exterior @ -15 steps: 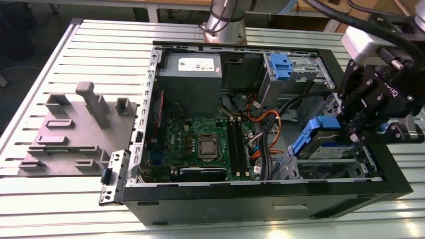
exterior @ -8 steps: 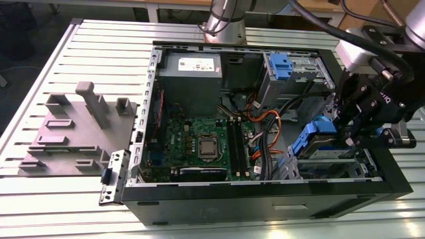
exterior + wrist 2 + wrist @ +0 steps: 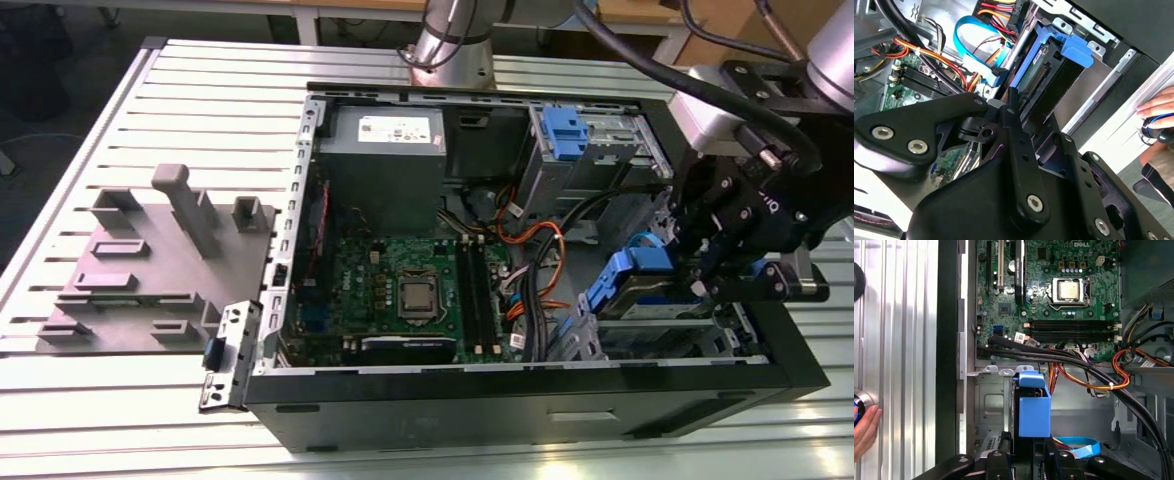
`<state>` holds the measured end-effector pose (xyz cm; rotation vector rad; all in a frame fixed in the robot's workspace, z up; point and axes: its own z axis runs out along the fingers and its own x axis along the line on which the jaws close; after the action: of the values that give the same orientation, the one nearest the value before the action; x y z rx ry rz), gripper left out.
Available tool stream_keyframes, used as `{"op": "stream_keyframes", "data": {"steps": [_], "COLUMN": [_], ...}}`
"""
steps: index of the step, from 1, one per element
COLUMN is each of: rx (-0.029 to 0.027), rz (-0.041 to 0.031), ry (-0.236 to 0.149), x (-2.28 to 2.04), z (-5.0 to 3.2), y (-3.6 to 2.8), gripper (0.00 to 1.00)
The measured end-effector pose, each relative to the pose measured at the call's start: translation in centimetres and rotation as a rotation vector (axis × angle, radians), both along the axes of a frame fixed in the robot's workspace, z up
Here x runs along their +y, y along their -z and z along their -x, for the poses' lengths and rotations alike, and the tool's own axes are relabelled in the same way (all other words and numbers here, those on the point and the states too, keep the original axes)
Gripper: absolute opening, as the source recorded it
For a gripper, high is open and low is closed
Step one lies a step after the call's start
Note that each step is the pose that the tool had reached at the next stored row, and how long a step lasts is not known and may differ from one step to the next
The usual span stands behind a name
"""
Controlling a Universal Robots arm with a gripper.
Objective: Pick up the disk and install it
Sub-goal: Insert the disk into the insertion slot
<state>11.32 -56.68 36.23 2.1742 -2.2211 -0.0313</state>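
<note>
Blue-framed disk [image 3: 1034,412] — green motherboard [image 3: 1054,285], orange cables [image 3: 1079,381].

The disk [image 3: 1033,412] has a carrier of smooth, slightly glossy blue plastic, and the gripper [image 3: 1026,462] is matt black with bright metal screw heads. The computer case [image 3: 534,400] is matt black outside and bare grey sheet metal inside, the motherboard [image 3: 1054,285] is glossy green, and the table [image 3: 134,420] is ribbed silvery metal with a soft sheen
</note>
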Motion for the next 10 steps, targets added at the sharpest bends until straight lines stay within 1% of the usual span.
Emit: {"op": "stream_keyframes", "data": {"steps": [7,10], "rx": [0.0,0.0], "rz": [0.0022,0.003], "ry": [0.0,0.0], "x": [0.0,0.0], "z": [0.0,0.0], "y": [1.13,1.26], "gripper": [0.35,0.35]}}
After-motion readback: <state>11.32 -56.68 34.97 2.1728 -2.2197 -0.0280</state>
